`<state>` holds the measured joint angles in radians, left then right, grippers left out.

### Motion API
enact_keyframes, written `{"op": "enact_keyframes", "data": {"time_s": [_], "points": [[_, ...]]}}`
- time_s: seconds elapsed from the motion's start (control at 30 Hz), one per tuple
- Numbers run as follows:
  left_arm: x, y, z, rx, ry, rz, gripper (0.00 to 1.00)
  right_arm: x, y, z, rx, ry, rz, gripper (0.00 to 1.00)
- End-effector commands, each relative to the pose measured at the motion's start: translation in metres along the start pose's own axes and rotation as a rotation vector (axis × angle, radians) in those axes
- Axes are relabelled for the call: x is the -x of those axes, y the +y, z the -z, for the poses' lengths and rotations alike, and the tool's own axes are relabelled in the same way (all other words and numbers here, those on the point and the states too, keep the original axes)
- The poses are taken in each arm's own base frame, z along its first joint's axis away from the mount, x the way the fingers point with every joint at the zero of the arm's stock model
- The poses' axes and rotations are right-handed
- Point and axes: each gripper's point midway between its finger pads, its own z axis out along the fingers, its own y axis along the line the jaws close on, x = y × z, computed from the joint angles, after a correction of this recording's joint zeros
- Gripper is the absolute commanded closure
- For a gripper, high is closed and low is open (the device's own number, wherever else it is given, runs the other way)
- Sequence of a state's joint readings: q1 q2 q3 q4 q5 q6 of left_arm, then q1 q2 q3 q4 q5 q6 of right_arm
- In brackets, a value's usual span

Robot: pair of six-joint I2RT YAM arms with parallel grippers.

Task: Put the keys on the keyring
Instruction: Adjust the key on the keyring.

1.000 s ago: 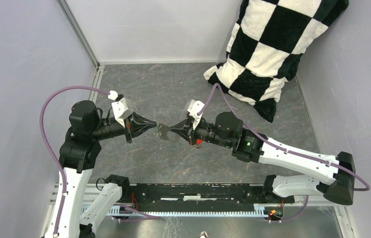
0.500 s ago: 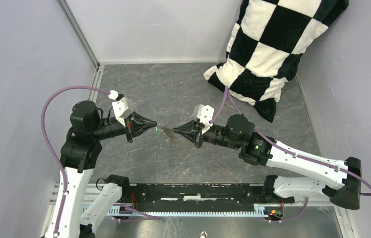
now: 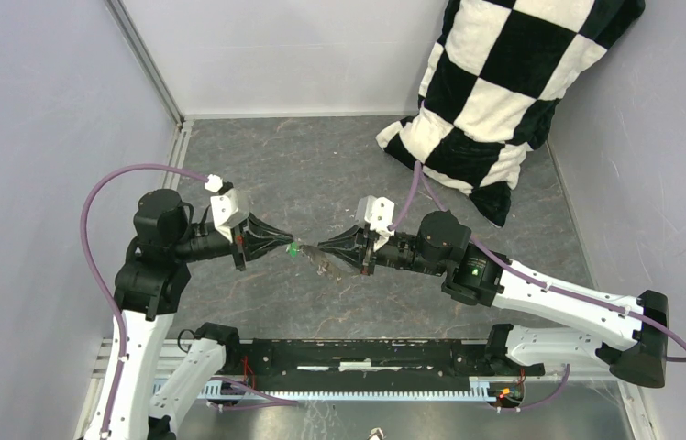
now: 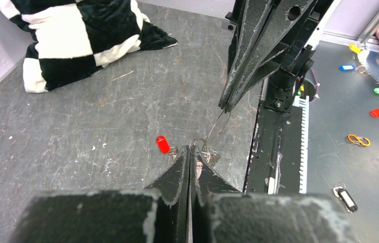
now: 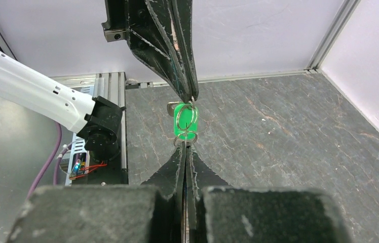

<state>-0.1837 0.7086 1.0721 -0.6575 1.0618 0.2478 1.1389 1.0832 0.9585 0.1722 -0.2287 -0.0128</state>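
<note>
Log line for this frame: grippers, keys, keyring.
left gripper: shut on green key | right gripper: shut on keyring | tips meeting in mid-air | red key: lying on table

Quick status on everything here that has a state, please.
left gripper: shut on green key
right gripper: shut on keyring
green key: lifted, between both gripper tips
keyring: lifted, hanging at right gripper's tip
red key: lying loose, not held

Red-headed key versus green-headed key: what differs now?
The red plastic-headed metal key lies on the grey table, clear of both grippers; the green plastic-headed key is held off it by the left gripper. The green key meets the thin wire ring pinched by the right gripper; the red key does not. Both are small, with plastic heads.
</note>
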Motion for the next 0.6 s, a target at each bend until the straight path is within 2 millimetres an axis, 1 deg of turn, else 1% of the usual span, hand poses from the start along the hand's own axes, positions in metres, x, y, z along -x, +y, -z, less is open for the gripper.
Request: {"op": "enact_keyframes", "data": {"time_s": [0.0, 0.3, 0.37, 0.43, 0.57], "points": [[0.004, -0.009, 0.001, -0.049, -0.017, -0.061, 0.98, 0.043, 0.001, 0.001, 0.009, -0.120, 0.019, 0.99], [0.011, -0.018, 0.004, -0.075, -0.025, -0.037, 0.98, 0.035, -0.015, 0.001, -0.071, -0.076, 0.076, 0.99], [0.012, -0.018, 0.004, -0.074, -0.026, -0.025, 0.98, 0.032, -0.025, 0.002, -0.124, -0.063, 0.087, 0.96], [0.013, -0.019, 0.004, -0.078, -0.026, -0.009, 0.98, 0.031, -0.032, 0.004, -0.151, -0.055, 0.110, 0.93], [0.014, -0.024, 0.004, -0.105, -0.031, 0.010, 0.98, 0.036, -0.038, 0.005, -0.176, -0.072, 0.153, 0.78]]}}
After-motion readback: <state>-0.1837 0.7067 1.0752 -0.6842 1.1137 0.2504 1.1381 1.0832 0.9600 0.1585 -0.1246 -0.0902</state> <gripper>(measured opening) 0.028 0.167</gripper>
